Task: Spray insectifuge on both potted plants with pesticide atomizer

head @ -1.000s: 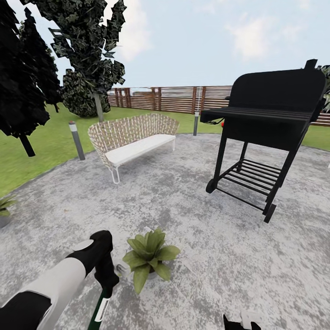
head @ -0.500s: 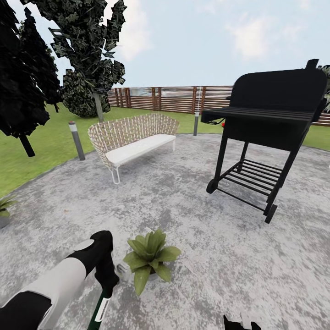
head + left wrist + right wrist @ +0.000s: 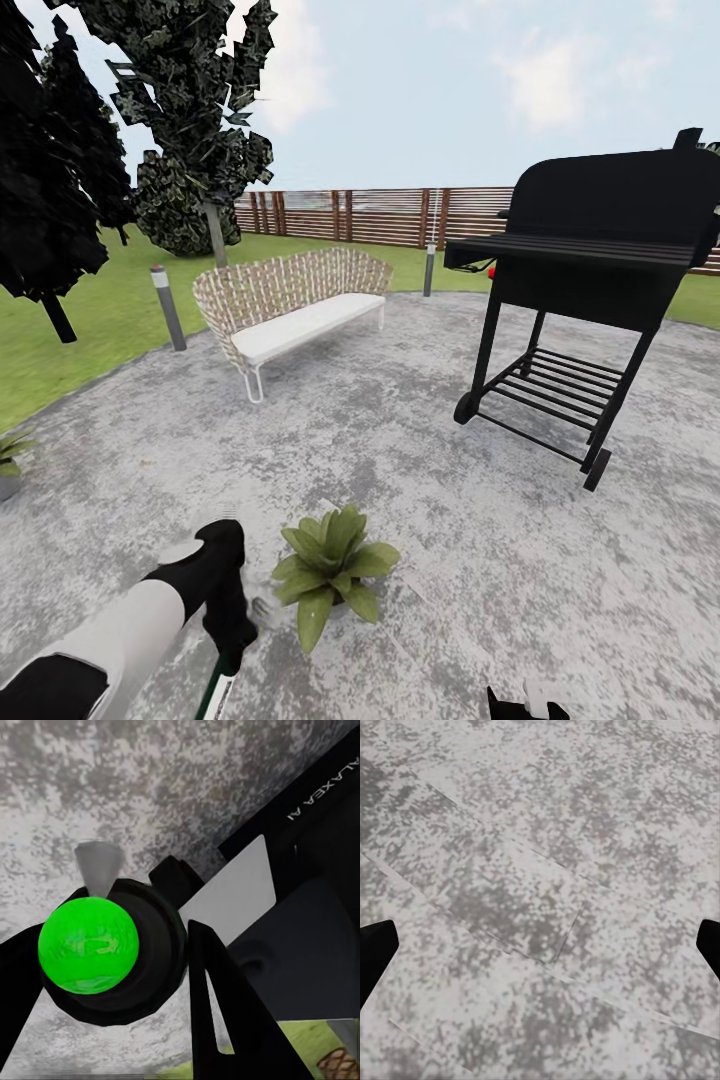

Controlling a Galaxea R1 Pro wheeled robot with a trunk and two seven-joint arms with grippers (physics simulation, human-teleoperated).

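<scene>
My left gripper [image 3: 229, 622] is shut on the pesticide atomizer [image 3: 217, 690], a slim dark-green bottle hanging down from the hand. Its whitish trigger head [image 3: 261, 605] points toward the potted plant [image 3: 334, 571], a rosette of broad light-green leaves close beside it on the patio. In the left wrist view the bottle's bright green top [image 3: 90, 945] sits between my black fingers [image 3: 225, 1012]. The second potted plant [image 3: 10, 452], spiky in a grey pot, stands at the far left patio edge. My right gripper [image 3: 540, 949] is open over bare stone, and its top edge [image 3: 527, 704] shows low in the head view.
A black grill on wheels [image 3: 590, 270] stands on the right of the round grey patio [image 3: 420, 470]. A wicker bench [image 3: 290, 295] is at the back left, with short light posts [image 3: 167, 306], trees, lawn and a brown slat fence [image 3: 400, 215] behind.
The whole view has shifted slightly, so the camera moved. My left arm with the atomizer sits a little lower in the picture, still beside the light-green plant.
</scene>
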